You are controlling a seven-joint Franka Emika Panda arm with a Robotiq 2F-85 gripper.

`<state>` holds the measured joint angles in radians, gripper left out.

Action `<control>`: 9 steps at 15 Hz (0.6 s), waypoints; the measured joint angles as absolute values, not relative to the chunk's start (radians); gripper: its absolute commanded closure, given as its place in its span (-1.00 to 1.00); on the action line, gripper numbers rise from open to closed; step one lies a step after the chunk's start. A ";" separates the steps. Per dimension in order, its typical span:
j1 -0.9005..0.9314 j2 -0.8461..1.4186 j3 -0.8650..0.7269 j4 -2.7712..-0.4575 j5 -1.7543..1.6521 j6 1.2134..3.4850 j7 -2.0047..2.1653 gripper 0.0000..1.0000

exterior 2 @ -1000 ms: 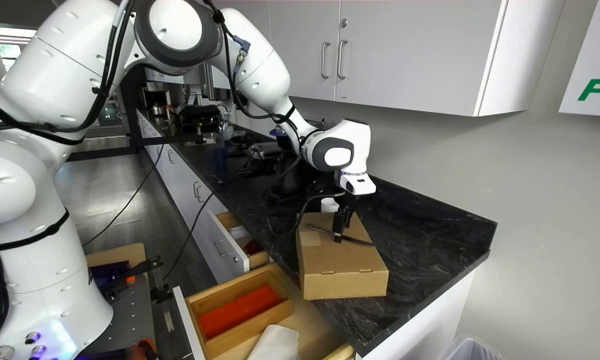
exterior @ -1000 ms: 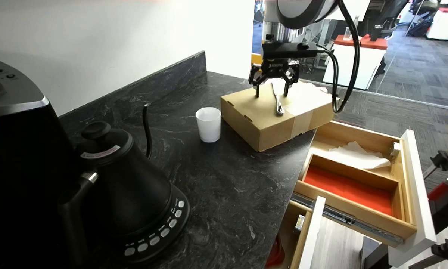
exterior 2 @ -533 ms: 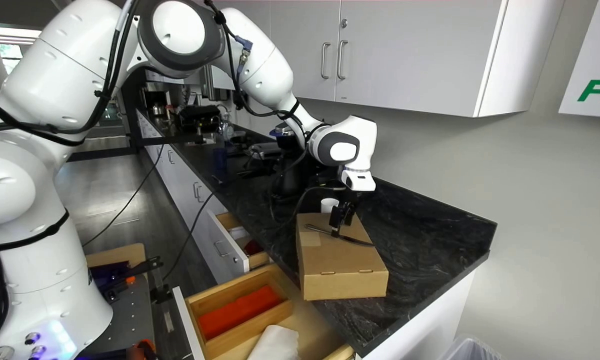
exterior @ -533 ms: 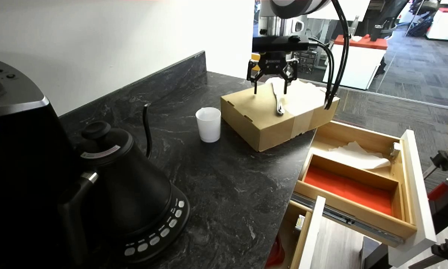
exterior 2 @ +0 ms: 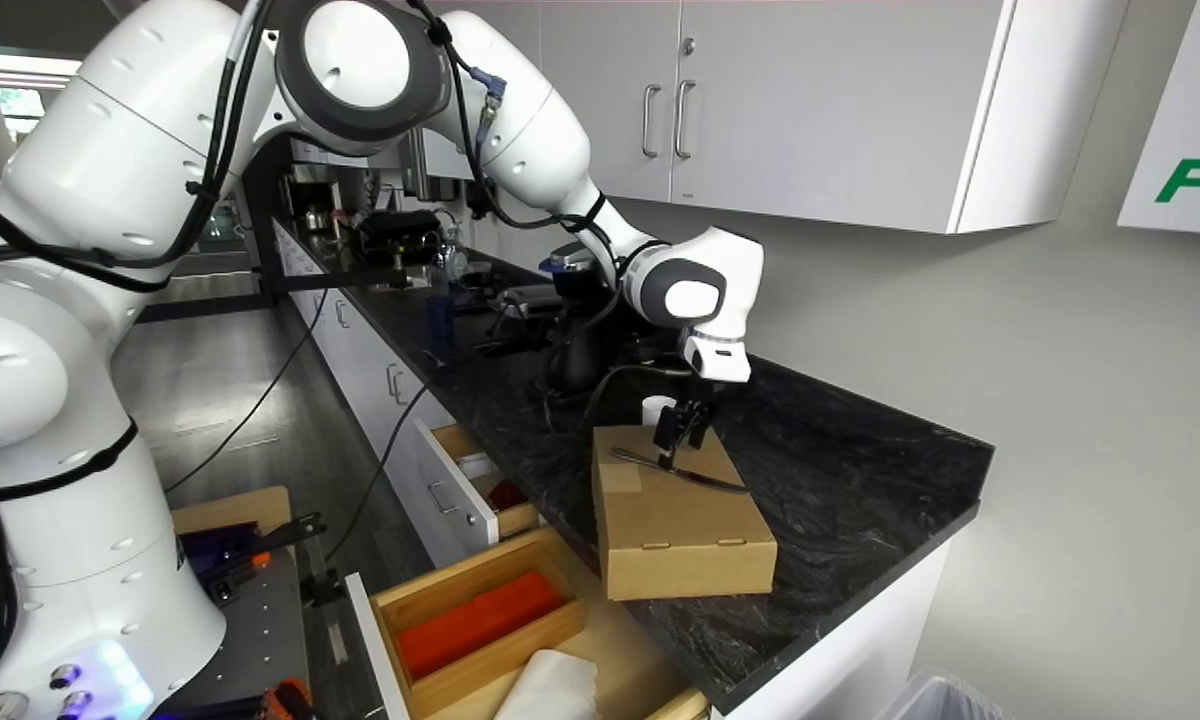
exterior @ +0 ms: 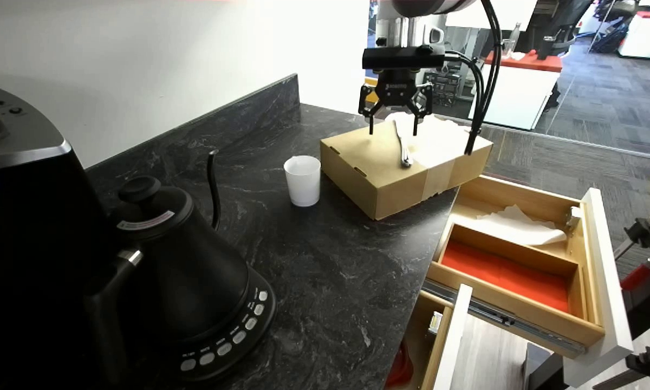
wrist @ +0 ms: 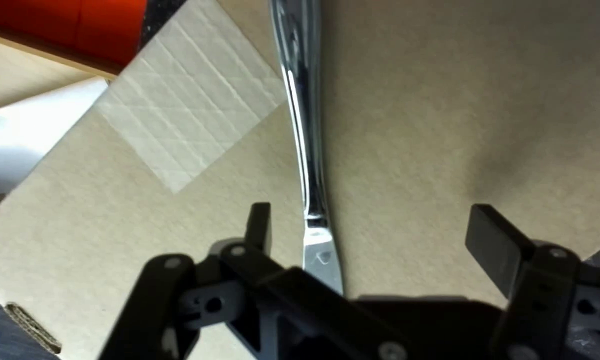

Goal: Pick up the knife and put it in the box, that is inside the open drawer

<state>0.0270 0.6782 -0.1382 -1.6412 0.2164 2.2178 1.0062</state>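
The knife is a shiny metal table knife (exterior: 405,155) lying flat on the brown cardboard box (exterior: 357,146). It looks dark in an exterior view (exterior 2: 715,483). In the wrist view the knife (wrist: 306,145) runs from the top edge down to its blade, which is partly hidden by the gripper's linkage. My gripper (exterior: 393,133) is open and empty above the cardboard box, its fingers on either side of the knife, which is closer to the left finger in the wrist view (wrist: 370,212). The light-wood box with a red floor (exterior: 504,273) sits in the open drawer, also in an exterior view (exterior 2: 480,625).
White paper (exterior: 525,227) lies in the open drawer (exterior: 601,260) beside the wooden box. A white cup (exterior: 303,181) stands next to the cardboard box on the dark counter (exterior: 314,260). A black kettle (exterior: 179,271) stands nearer that camera. A lower drawer (exterior: 449,346) is partly open.
My gripper has risen slightly and its fingers now point more squarely down. It stays open. The knife and the boxes have not moved.
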 measured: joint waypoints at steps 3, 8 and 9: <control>0.029 0.674 -0.126 -1.643 0.217 2.218 1.006 -1.00; 0.034 0.658 -0.118 -1.664 0.217 2.220 1.006 -1.00; 0.034 0.656 -0.118 -1.670 0.217 2.222 1.006 -1.00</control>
<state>0.0344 0.6564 -0.1181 -1.6701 0.2168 2.2219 1.0062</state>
